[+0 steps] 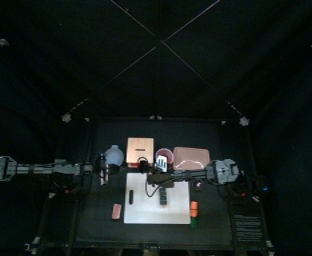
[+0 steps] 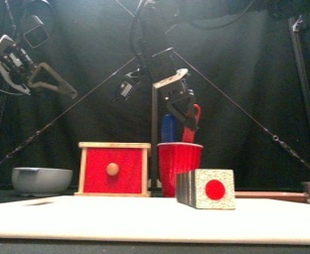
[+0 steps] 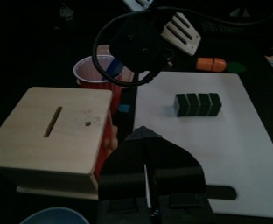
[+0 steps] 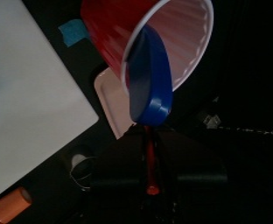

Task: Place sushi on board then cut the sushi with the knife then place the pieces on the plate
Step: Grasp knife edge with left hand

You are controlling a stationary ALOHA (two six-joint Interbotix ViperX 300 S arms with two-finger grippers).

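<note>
— Where's the right gripper now?

— Hanging right over the red cup. The end of the blue knife sits just past its tips. The red knife leans in the same cup, close beside.

— Has it got hold of one?

— I can't tell from here; it's too dark around the tips.

— And the sushi?

— The sushi roll lies on the white board, all in one piece, down below that gripper and a little to the side, with nothing touching it.

— The left gripper?

— Up high, pinched closed, nothing in it. The wooden box is just beside it, and the sushi is ahead of it, well apart.

— The plate?

— The pink tray lies just to the right of the cup, beyond the right gripper.
</note>
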